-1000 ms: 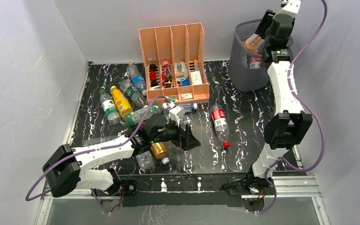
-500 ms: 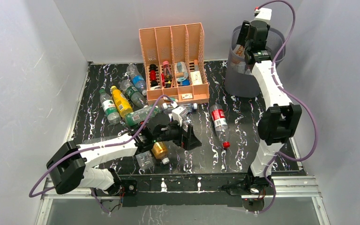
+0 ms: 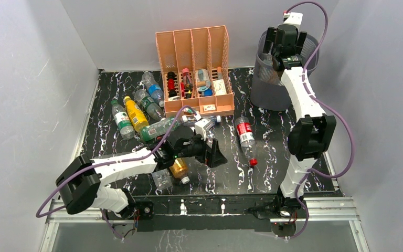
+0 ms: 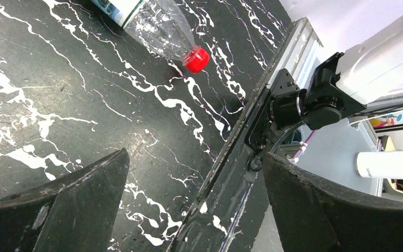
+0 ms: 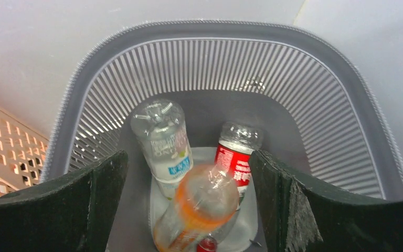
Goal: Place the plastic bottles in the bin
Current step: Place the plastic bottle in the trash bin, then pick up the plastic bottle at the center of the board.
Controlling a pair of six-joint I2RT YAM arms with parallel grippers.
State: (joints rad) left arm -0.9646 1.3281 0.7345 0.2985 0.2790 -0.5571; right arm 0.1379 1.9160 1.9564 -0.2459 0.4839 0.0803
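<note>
The bin [image 5: 315, 105] is seen to be grey, with fine vertical ribbing. Within it are shown an orange-tinted bottle [image 5: 199, 207], a red-labelled clear bottle [image 5: 234, 157] and a white-labelled clear bottle [image 5: 162, 142], its label perhaps marked blue. The table [image 4: 57, 105] is black, veined in white like marble.

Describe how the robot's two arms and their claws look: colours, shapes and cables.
The left arm and right arm match: slim white shells between bulky black joint housings, each trailed by a loose purple cable. The left claw and right claw are matte black, each with two broad, wedge-shaped fingers with scuffed edges. No markings are legible.
</note>
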